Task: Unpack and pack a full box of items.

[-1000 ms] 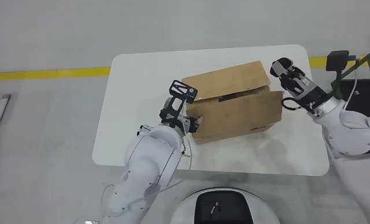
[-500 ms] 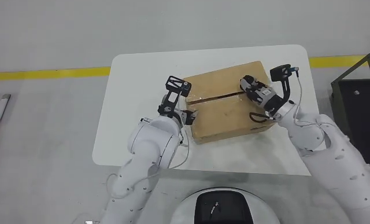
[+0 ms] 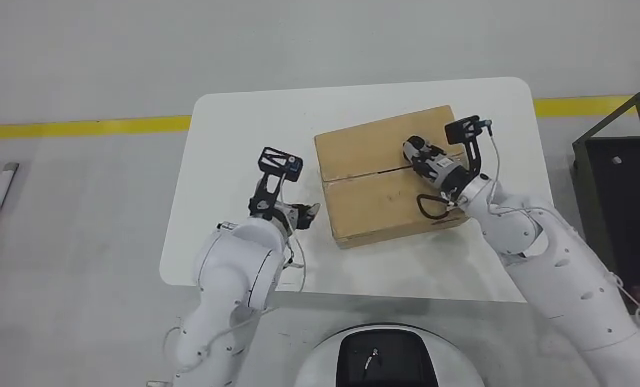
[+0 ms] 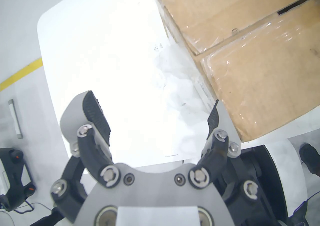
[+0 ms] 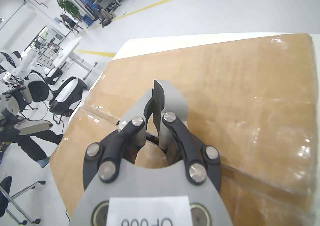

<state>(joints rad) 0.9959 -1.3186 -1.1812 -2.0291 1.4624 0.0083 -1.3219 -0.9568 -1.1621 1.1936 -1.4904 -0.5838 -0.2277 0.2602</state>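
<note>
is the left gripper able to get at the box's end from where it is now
Likely yes: the left gripper is open beside the box, just table between them. The right gripper, shut, is over the top seam, out of that path.

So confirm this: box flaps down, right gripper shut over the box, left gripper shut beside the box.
Wrong on one point: the left gripper is open wide, as the left wrist view shows. The rest stands: flaps down, right gripper shut over the box, left gripper beside the box.
</note>
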